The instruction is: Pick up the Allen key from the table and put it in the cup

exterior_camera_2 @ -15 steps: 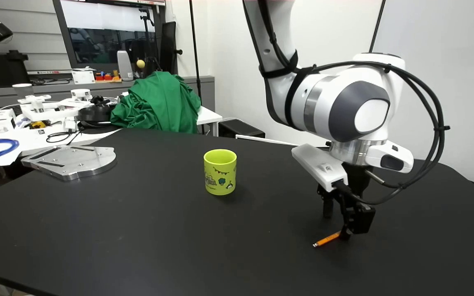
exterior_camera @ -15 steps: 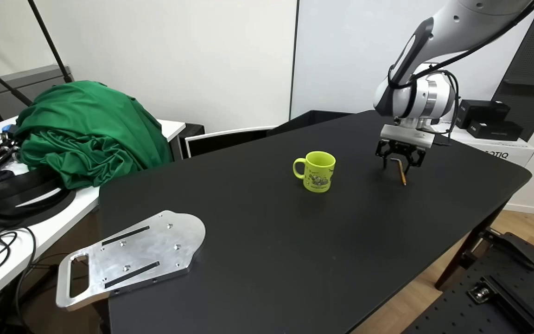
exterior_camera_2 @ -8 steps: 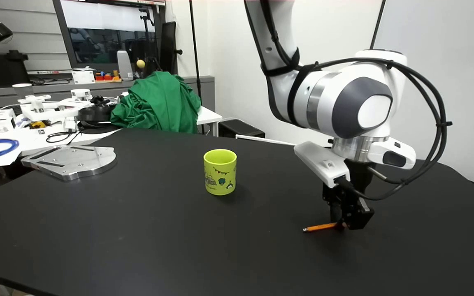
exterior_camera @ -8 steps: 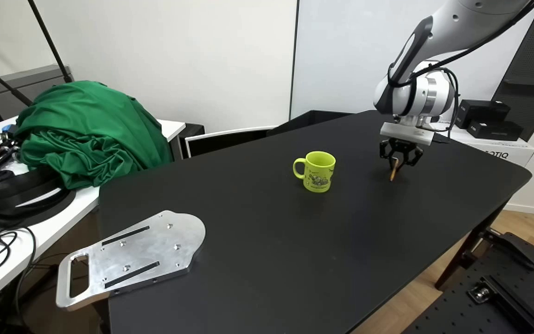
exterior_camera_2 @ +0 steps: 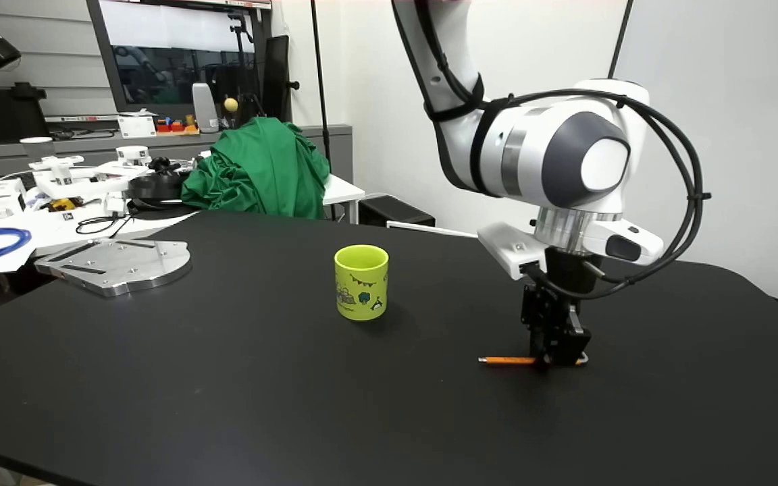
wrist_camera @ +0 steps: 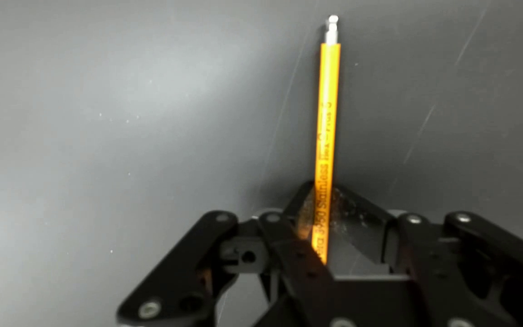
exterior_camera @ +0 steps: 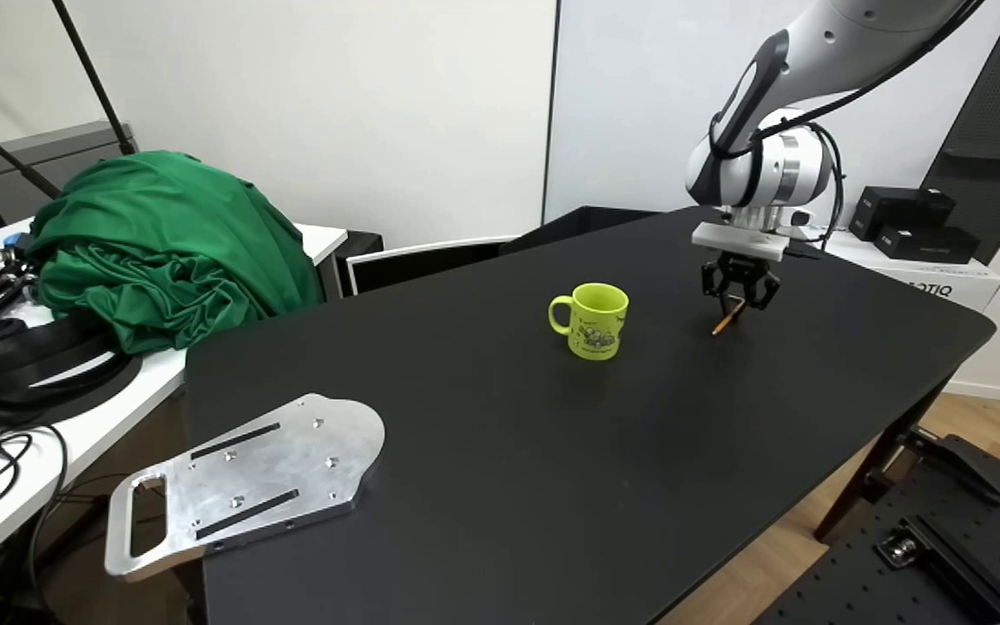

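Note:
The orange Allen key (wrist_camera: pixel 327 113), with a silver ball tip, runs up from between my fingers in the wrist view. My gripper (wrist_camera: pixel 323 188) is shut on it, one finger pad against each side. In an exterior view the key (exterior_camera_2: pixel 507 360) lies level, its tip pointing toward the left and its bent end showing behind the gripper (exterior_camera_2: pixel 548 358). It is at or just over the black table (exterior_camera_2: pixel 261 398); I cannot tell whether it touches. The yellow-green cup (exterior_camera: pixel 598 321) stands upright on the table, left of the gripper (exterior_camera: pixel 733 308) in both exterior views.
A silver metal plate with a handle slot (exterior_camera: pixel 248 477) lies at the table's far end from me. Green cloth (exterior_camera: pixel 170 252) and cables cover a white desk beyond it. Black boxes (exterior_camera: pixel 904 221) sit on a white carton behind the arm.
My gripper has shut around the Allen key. The key has swung round, and gripper and key have shifted left and slightly up in both exterior views. The cup has not moved.

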Tool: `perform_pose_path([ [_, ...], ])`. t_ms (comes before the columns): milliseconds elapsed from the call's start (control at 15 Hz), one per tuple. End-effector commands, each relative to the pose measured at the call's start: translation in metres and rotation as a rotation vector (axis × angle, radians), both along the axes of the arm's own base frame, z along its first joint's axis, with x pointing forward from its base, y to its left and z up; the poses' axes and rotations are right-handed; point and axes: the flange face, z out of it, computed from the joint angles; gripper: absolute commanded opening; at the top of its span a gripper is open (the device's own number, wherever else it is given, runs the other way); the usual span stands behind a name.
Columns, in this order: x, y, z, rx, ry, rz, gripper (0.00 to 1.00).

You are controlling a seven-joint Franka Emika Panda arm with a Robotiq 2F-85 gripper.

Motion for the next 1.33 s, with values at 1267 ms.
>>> perform_pose_path([
  [1267, 0.04, 0.104, 0.128, 0.501, 0.147, -0.1, 0.05],
])
